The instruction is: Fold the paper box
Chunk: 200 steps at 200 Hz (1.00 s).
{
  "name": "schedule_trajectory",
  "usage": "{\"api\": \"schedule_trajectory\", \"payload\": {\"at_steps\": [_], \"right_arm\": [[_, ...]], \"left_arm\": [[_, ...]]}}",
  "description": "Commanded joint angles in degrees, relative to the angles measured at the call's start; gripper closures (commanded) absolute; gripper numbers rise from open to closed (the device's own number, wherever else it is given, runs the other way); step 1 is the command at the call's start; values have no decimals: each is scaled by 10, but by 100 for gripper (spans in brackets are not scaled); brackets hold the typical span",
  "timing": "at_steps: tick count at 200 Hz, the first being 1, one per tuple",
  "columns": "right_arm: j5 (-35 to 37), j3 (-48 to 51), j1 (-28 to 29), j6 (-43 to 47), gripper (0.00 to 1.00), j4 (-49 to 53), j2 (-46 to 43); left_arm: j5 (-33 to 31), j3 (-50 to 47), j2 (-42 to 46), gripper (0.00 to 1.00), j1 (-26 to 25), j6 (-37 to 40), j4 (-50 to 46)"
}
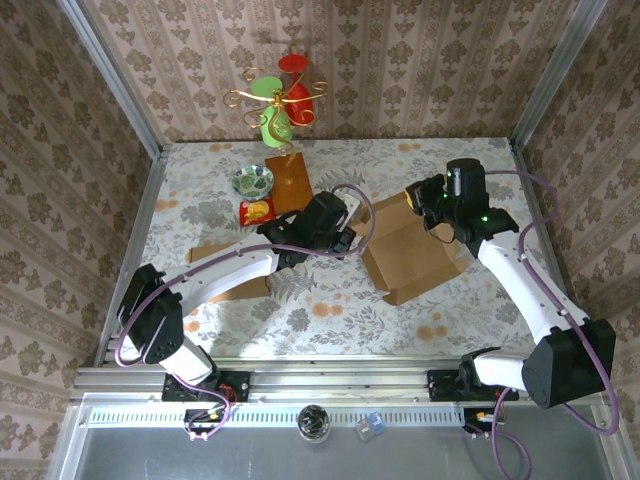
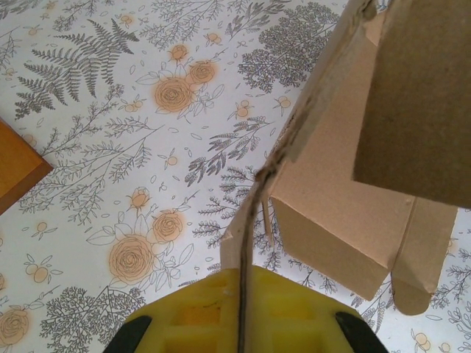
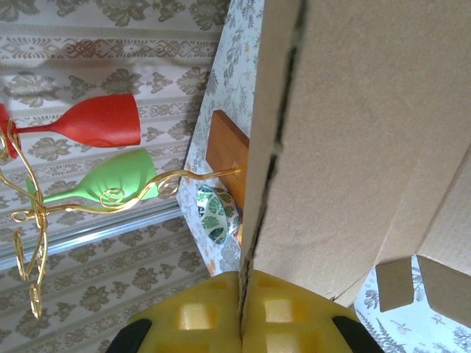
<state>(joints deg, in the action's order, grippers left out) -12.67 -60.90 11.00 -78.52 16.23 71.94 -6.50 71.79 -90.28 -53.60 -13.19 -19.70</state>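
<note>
the paper box (image 1: 415,258) sits half-formed on the table (image 1: 330,310), right of centre; our left gripper (image 2: 241,312) is clamped tight on its left flap edge, our right gripper (image 3: 241,309) pinched on a far flap; we judge the walls are mid-fold; next, one flap must swing inward while the other side braces.

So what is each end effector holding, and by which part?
Both hold the paper box by thin panel edges: the left end effector at its left side, the right end effector at its far flap.
</note>
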Motion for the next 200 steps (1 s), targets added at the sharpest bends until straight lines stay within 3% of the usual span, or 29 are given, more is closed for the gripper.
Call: {"api": "schedule_trajectory", "payload": {"at_steps": [1, 34, 70, 122, 200], "right_arm": [[16, 34, -4, -20, 100, -16, -22], [32, 121, -4, -77, 100, -110, -56], [14, 180, -13, -71, 100, -228, -54], [-25, 231, -33, -70, 100, -367, -24], [-75, 269, -53, -28, 100, -406, -9]], "left_arm": [[-6, 15, 11, 100, 1, 4, 0], [47, 0, 30, 67, 26, -10, 11], [111, -33, 67, 53, 61, -34, 42], [137, -84, 100, 54, 110, -74, 62], [175, -142, 86, 65, 126, -78, 116]]}}
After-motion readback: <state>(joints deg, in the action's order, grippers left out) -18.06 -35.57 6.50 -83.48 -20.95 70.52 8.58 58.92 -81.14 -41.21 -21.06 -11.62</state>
